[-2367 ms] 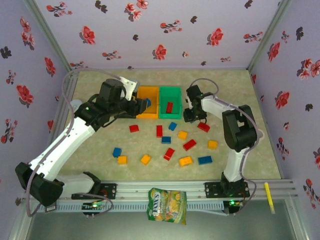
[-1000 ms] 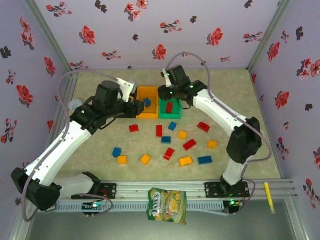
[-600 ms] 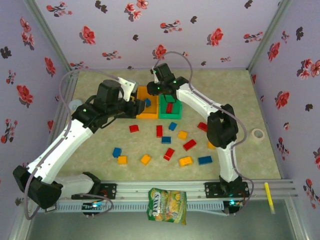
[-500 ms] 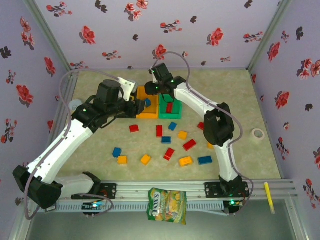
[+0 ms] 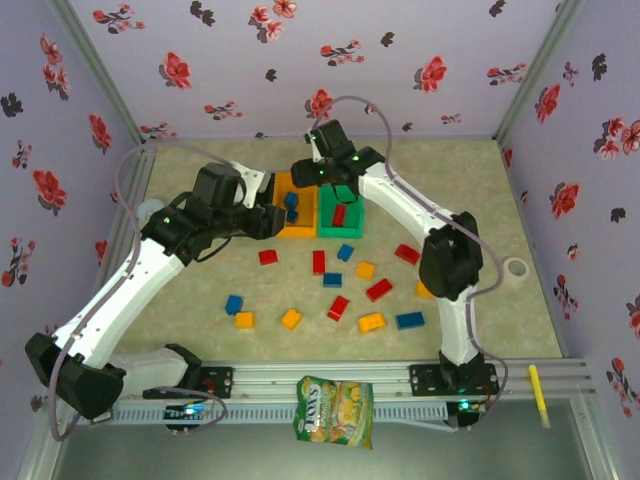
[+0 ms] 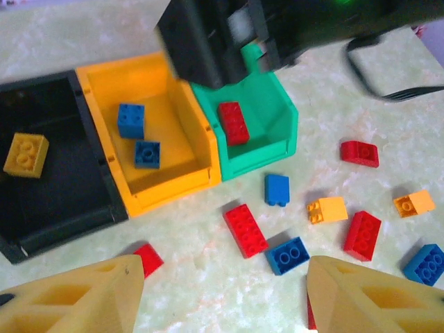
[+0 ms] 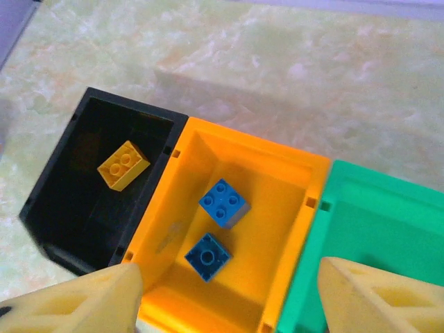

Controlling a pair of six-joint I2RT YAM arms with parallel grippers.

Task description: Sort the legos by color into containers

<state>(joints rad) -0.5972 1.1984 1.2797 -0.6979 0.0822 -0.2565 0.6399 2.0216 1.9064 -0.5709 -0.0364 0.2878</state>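
The three joined bins stand at the back middle: black, orange and green. A yellow lego lies in the black bin. Two blue legos lie in the orange bin, and a red lego lies in the green one. My left gripper hangs open and empty beside the bins, above a red brick and a blue one. My right gripper is open and empty over the orange bin. Several red, blue and orange legos are scattered in front.
A yellow-green snack bag hangs over the front rail. A white tape roll lies at the right edge, behind a yellow stick on the rail. Flowered walls close in three sides.
The right arm has swung from the right side of the table to above the bins. The left gripper has drawn back a little, and two blue legos now show in the orange bin.
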